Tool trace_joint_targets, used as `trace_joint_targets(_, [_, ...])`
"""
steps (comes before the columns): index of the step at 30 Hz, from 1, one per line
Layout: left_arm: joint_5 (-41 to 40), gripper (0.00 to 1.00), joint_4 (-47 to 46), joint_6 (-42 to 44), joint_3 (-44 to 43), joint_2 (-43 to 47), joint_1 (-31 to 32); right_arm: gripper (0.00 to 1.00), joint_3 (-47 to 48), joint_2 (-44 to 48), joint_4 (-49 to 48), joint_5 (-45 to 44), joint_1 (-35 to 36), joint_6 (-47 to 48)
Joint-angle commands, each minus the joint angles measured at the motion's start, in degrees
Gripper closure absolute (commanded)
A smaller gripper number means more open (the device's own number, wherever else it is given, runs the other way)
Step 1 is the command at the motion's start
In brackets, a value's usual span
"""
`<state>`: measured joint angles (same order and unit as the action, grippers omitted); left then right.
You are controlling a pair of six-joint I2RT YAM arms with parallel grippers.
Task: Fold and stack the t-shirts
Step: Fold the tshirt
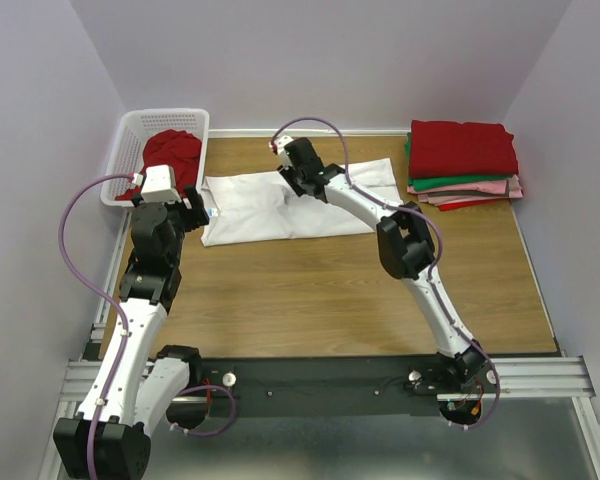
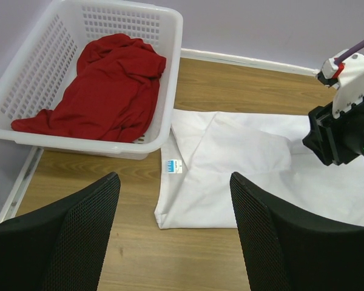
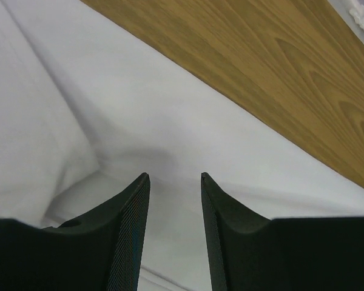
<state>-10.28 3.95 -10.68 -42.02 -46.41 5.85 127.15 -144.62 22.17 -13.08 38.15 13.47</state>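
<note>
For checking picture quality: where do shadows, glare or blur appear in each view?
Top external: even light, sharp, no glare on the table. Left wrist: the left fingers look dark and soft, the basket sharp. Right wrist: the right fingers throw a grey shadow on the white t-shirt.
</note>
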Motion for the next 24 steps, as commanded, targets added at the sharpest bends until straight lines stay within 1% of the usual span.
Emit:
trace_joint_targets(1, [1.14,0.18,-2.1,-0.04,-0.17,0.09,-0.13,0.54,-3.31,5.12,-0.82,2.43,-2.11,0.66])
trace_joint_targets(2, [1.84,0.18,-2.27,-0.05,0.01,-0.08,-0.13,0.46,-4.62,8.18,-0.64,4.01,-2.29,2.15])
trace_joint_targets(3, [2.54,0.18,-2.54,-0.13,0.1,-0.17,-0.13,0.41,-6.63,10.12,0.4,6.46,-2.38,4.08])
trace_joint_targets(4, [3.68,0.18,-2.54,-0.31,0.1,-0.69,-0.13,0.36,-11.18,12.06,1.02,11.71,-2.64,8.63])
trace_joint_targets(5, [4.21,0.18,-2.54,-0.57,0.01,-0.78,-0.13,0.2,-14.36,17.12,3.47,15.94,-3.25,11.46])
trace_joint_targets(6, [4.83,0.17,-2.54,-0.66,0.01,-1.22,-0.13,0.12,-17.26,19.44,5.23,26.16,-3.78,17.58])
trace_joint_targets(7, [5.1,0.18,-2.54,-0.66,0.01,-1.22,-0.13,0.09,-23.21,22.07,7.68,31.57,-5.53,21.64])
trace_joint_targets(8, [5.36,0.18,-2.45,-0.75,0.01,-1.22,-0.13,0.09,-25.88,24.1,11.1,35.98,-6.41,26.21])
trace_joint_targets(9, [5.45,0.18,-2.28,-0.75,0.01,-1.14,-0.13,0.1,-29.21,28.64,14.7,38.54,-7.29,29.82])
trace_joint_targets(10, [5.71,0.18,-2.19,-0.84,-0.08,-0.79,-0.13,0.11,-37.86,31.12,14.83,41.53,-9.48,35.42])
trace_joint_targets(11, [5.8,0.18,-2.19,-0.92,0.01,-0.7,-0.13,0.11,-41.51,33.24,14.83,42.34,-10.72,38.26])
trace_joint_targets(12, [6.06,0.18,-2.19,-0.92,-0.08,-0.26,-0.13,0.11,-45.03,37.52,14.65,42.44,-11.95,41.08])
trace_joint_targets(13, [6.5,0.18,-2.1,-0.92,0.09,-0.08,-0.13,0.11,-49.24,38.87,14.65,40.87,-13.96,43.45])
trace_joint_targets(14, [6.5,0.18,-2.1,-1.01,0.1,0.09,-0.13,0.12,-50.85,41.15,14.57,39.64,-14.76,44.0])
trace_joint_targets(15, [6.77,0.18,-2.1,-1.01,0.18,0.18,-0.13,0.14,-52.17,41.87,14.39,36.32,-15.47,44.44])
trace_joint_targets(18, [7.21,0.18,-2.19,-0.84,0.1,0.09,-0.13,0.16,-55.42,43.36,13.34,32.87,-17.32,44.18])
trace_joint_targets(19, [7.38,0.18,-2.27,-0.92,0.1,0.01,-0.13,0.16,-56.22,43.63,12.64,30.25,-17.58,43.57])
trace_joint_targets(22, [7.47,0.18,-2.19,-0.84,0.01,0.18,-0.13,0.17,-57.71,43.19,9.3,25.67,-17.67,42.43])
trace_joint_targets(24, [7.38,0.18,-2.19,-0.84,0.1,0.45,-0.13,0.18,-57.55,41.53,7.28,24.25,-17.67,41.55])
